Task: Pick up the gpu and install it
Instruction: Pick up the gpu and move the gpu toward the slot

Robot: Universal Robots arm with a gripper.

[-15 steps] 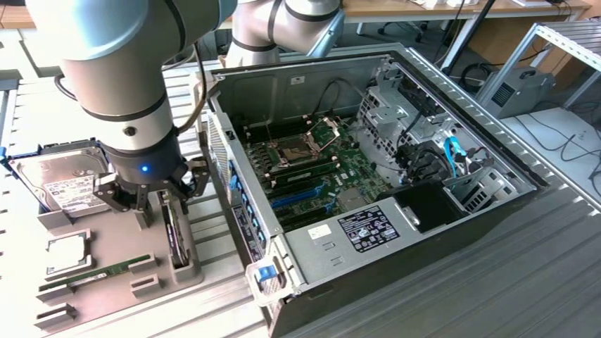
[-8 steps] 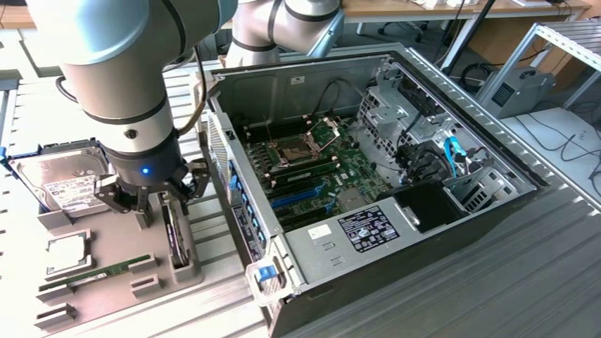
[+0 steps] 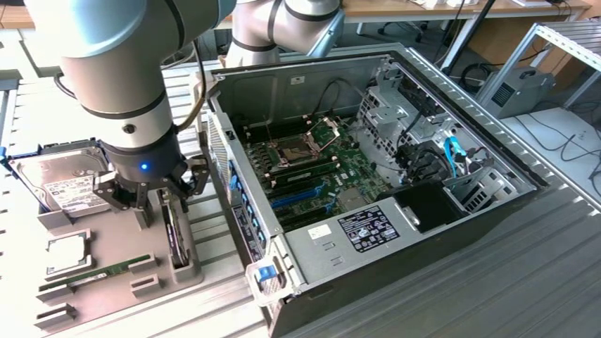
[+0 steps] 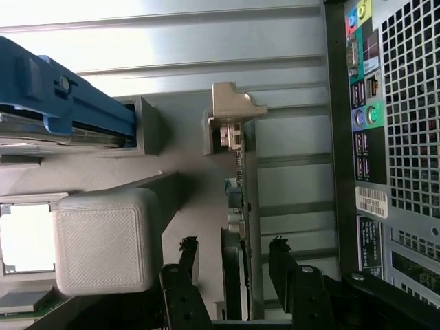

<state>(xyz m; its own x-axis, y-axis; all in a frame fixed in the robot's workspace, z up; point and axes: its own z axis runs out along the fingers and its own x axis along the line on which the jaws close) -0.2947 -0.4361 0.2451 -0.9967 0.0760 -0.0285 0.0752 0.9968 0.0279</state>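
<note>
Gripper [image 3: 155, 197] is low over the grey tray [image 3: 108, 236], which sits just beside the open case [image 3: 413, 282], on the exterior view's left.

Tray contents:
- gpu [image 3: 173, 236] stands on edge in its slot on the side nearest the case, with its bracket end away from the fingers
- hard drive [image 3: 58, 189] is propped in the far slot
- square silver chip [image 3: 66, 255] lies in a pocket
- ram stick [image 3: 98, 273] is on edge in a low slot

Wrist view: the gpu [image 4: 242, 165] runs between the two fingers [image 4: 188, 258]. The gripper [image 4: 234, 246] is wide open, one finger on each side of the card with a gap on both. It holds nothing. The silver bracket [image 4: 234, 110] sits at the end of the card away from the fingers, in a tray clip. The blue-framed hard drive [image 4: 62, 110] and a grey tray post [image 4: 103, 240] are on one side, and the case's rear port panel [image 4: 368, 117] is on the other.

Case contents:
- motherboard [image 3: 319, 169] lies flat on the floor of the case, with blue slots [image 3: 300, 193]
- grey box with a black label [image 3: 371, 229] is near the front
- drive cage [image 3: 413, 113] and a blue cable [image 3: 452, 155] are on the exterior view's right
</note>
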